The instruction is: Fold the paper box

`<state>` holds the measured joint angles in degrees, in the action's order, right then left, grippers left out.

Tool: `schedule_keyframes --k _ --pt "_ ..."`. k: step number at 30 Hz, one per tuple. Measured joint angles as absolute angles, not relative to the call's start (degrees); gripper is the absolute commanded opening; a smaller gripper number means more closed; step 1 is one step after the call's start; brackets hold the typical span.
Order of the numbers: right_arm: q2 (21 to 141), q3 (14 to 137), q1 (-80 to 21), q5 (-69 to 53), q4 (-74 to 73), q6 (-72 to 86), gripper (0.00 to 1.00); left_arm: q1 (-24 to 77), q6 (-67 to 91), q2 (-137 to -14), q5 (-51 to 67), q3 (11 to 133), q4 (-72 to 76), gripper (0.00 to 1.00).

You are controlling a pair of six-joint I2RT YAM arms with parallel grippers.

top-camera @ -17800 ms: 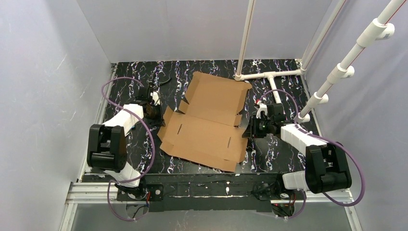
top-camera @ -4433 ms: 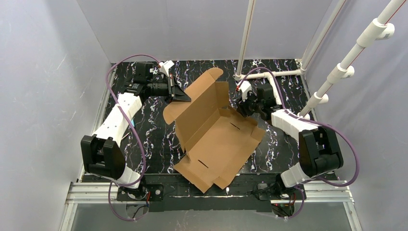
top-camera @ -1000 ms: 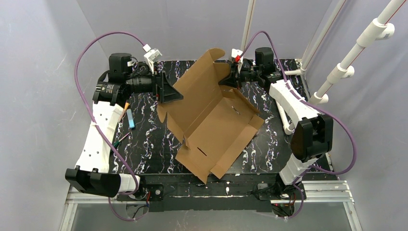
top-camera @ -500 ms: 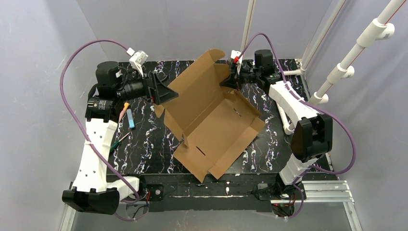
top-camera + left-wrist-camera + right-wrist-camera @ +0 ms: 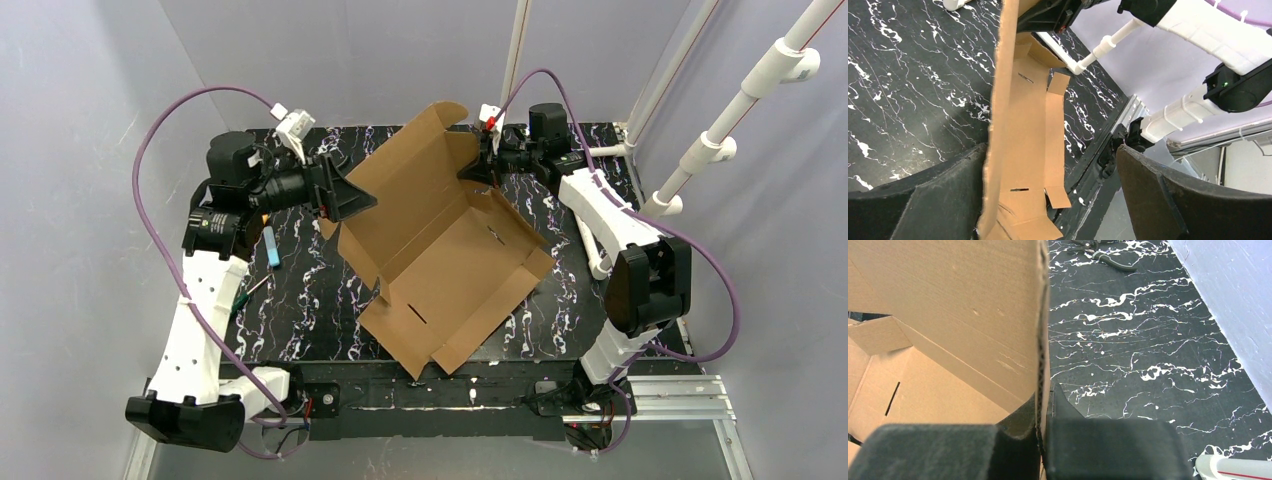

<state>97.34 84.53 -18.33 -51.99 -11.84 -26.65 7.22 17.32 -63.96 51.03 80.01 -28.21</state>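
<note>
Overhead view: the paper box (image 5: 440,262), brown cardboard, sits half-formed mid-table (image 5: 290,300). Its base lies at an angle w/ one corner by the table's near edge, slots and side flaps showing. Its tall back panel stands up toward the far edge. Your right gripper (image 5: 477,168) is pressed together on that panel's right-hand edge, pinching the cardboard, prob. to hold the panel upright while the other arm works. Your left gripper (image 5: 352,193) is spread wide at the panel's left edge. Its wrist cam shows the cardboard edge running between the jaws, close by one, not clamped. It looks placed to grip or push that side inward. Approx. early-to-mid fold; lid and tabs not yet tucked.
</note>
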Motion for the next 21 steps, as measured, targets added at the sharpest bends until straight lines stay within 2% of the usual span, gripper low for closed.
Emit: schedule_keyframes --k 3,7,9,10,13,17,21 --pt "97.34 84.53 -18.33 -51.75 -11.86 -26.48 0.01 9.76 15.68 -64.10 48.62 80.49 -29.69 0.73" --pt "97.34 84.53 -18.33 -51.57 -11.86 -26.26 0.01 11.44 12.43 -64.82 45.41 81.60 -32.49 0.65" --pt "97.34 84.53 -18.33 -51.55 -11.88 -26.22 0.01 11.44 11.11 -65.21 44.07 81.71 -33.78 0.59" --pt "97.34 84.53 -18.33 -51.55 -11.88 -26.17 0.01 11.44 10.76 -65.41 43.79 81.71 -34.22 0.50" --pt "97.34 84.53 -18.33 -51.55 -11.86 -26.09 0.01 11.44 9.91 -66.30 43.57 81.71 -35.05 0.34" --pt "97.34 84.53 -18.31 -51.72 -11.86 -25.89 0.01 11.44 9.41 -67.46 43.81 81.93 -35.18 0.00" --pt "97.34 84.53 -18.11 -51.22 -11.92 -25.87 0.01 11.44 8.40 -68.95 44.53 82.74 -35.97 0.00"
